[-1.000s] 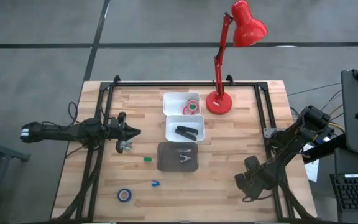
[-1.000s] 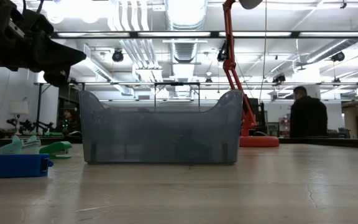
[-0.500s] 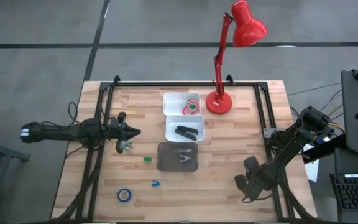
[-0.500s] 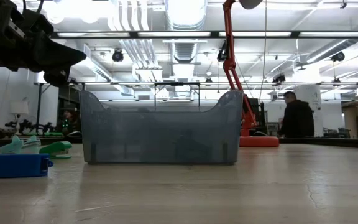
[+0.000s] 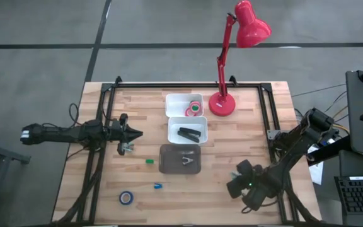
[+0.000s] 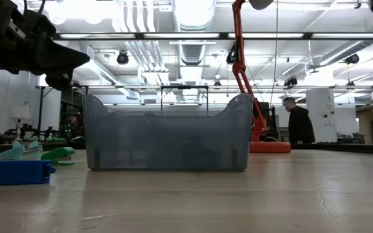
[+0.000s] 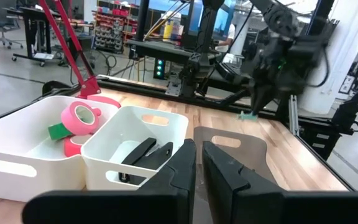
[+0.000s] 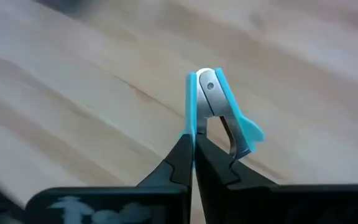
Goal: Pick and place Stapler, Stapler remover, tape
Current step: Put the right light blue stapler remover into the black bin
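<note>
My right gripper (image 5: 237, 185) hangs over the table's near right part, shut on a light-blue staple remover (image 8: 219, 106) that also shows in the left wrist view (image 7: 248, 115). My left gripper (image 5: 131, 133) waits shut and level at the table's left. A black stapler (image 5: 188, 133) lies in the middle white bin (image 5: 188, 130). Pink and green tape rolls (image 5: 194, 108) sit in the far white bin (image 5: 183, 104). A blue tape roll (image 5: 126, 197) lies flat on the table near the front left. Another staple remover (image 5: 185, 160) lies in the grey bin (image 5: 180, 159). My right gripper pinches one blue side plate of the staple remover (image 8: 190, 121) between its two fingertips (image 8: 180, 155), coming from above and slanting down. The remover sticks out beyond the fingertips, hinge end (image 8: 207, 81) away from them. It seems clear of the wood.
A red desk lamp (image 5: 222, 103) stands at the far right of the bins. A small green piece (image 5: 149, 161) and a small blue piece (image 5: 157, 186) lie on the wood left of the grey bin. Black rails (image 5: 266, 120) run along the table's sides. A person (image 6: 298, 124) walks in the room behind.
My right gripper has gone toward the table's left edge and risen a little, tipping as it went. The person in the room behind has walked leftward.
</note>
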Robot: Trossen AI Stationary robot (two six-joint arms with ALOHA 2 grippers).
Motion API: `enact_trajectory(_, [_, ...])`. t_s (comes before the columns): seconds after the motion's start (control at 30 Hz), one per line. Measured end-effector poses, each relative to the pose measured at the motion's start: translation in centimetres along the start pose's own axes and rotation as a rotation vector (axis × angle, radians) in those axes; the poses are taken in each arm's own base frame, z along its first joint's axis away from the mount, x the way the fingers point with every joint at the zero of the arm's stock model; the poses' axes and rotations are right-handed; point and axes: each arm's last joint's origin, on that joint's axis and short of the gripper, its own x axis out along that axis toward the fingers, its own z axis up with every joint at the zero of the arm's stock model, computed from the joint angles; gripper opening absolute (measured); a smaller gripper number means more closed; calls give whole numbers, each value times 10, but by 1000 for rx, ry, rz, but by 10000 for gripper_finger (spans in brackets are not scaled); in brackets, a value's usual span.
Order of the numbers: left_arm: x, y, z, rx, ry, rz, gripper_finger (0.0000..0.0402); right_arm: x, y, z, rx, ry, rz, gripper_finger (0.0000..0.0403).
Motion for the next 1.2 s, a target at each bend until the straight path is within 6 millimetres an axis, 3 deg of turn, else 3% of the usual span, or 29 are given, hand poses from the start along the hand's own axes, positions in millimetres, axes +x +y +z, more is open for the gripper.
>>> enact_trajectory(0.27, [0,0,0,0,0,0,30,-15,49,18,-299,-322,184,8])
enact_trajectory(0.43, [0,0,0,0,0,0,30,4,84,24,-520,-472,195,8])
enact_trajectory(0.77, [0,0,0,0,-1,0,30,42,137,54,-724,-533,57,8])
enact_trajectory(0.93, [0,0,0,0,0,0,30,59,152,70,-783,-490,24,8])
enact_trajectory(1.2, [0,0,0,0,0,0,30,79,154,96,-753,-400,-7,8])
